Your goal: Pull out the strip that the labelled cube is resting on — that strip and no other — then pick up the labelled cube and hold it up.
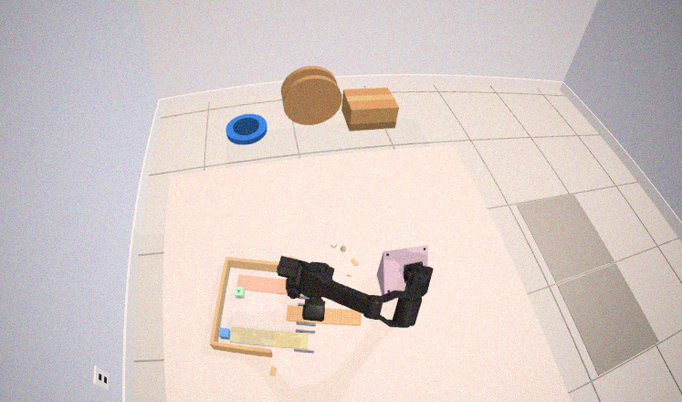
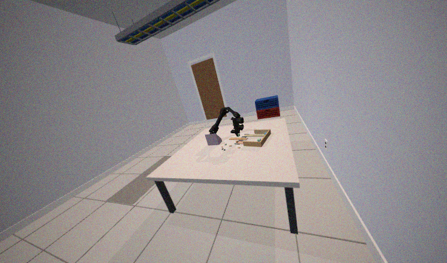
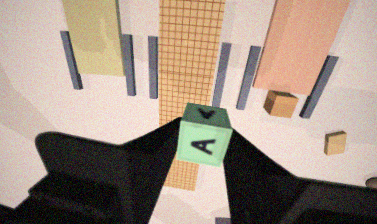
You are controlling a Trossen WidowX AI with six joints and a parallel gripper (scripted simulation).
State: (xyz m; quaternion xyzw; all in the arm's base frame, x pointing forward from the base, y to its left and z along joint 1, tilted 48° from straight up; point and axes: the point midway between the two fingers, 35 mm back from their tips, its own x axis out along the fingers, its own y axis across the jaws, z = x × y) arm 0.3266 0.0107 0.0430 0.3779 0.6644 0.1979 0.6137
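Our tray [image 1: 216, 304] [image 2: 262, 141] holds 2 small cubes; our arm [image 1: 350, 295] [image 2: 219, 118] arches over, fingers gripping the lettered cube [image 3: 203, 142].

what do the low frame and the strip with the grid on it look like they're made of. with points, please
The low frame [image 1: 218, 300] [image 2: 253, 143]: probably wood with a matte finish, going by its plain tan-brown walls.

The gridded strip [image 1: 345, 316] [image 3: 189, 55]: perhaps woven or tiled, going by the fine brown lines crossing its orange surface, but a printed pattern is possible; it shows no shine.
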